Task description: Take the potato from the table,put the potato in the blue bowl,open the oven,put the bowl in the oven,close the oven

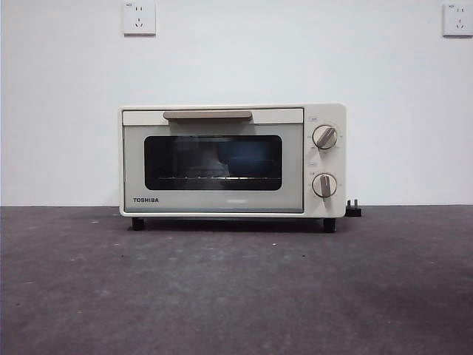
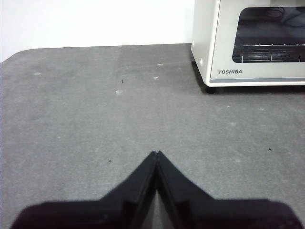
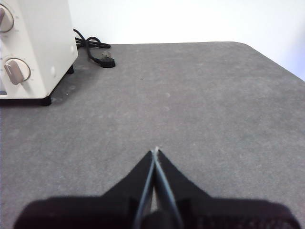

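Note:
The cream-white Toshiba oven (image 1: 232, 160) stands at the back of the table (image 1: 236, 288) with its door shut and its beige handle (image 1: 208, 115) up. Behind the dark glass a dim blue shape (image 1: 250, 157) shows above the rack; it may be the blue bowl. The potato is out of view. My left gripper (image 2: 156, 153) hovers shut over bare table to the left of the oven (image 2: 252, 43), holding nothing. My right gripper (image 3: 156, 150) is shut and empty over the table on the side of the oven (image 3: 35, 47) that bears the knobs.
A black power cord and plug (image 3: 102, 56) lie on the table beside the oven's right side. Two round knobs (image 1: 324, 137) sit on the oven's right panel. A white wall with sockets (image 1: 139, 18) rises behind.

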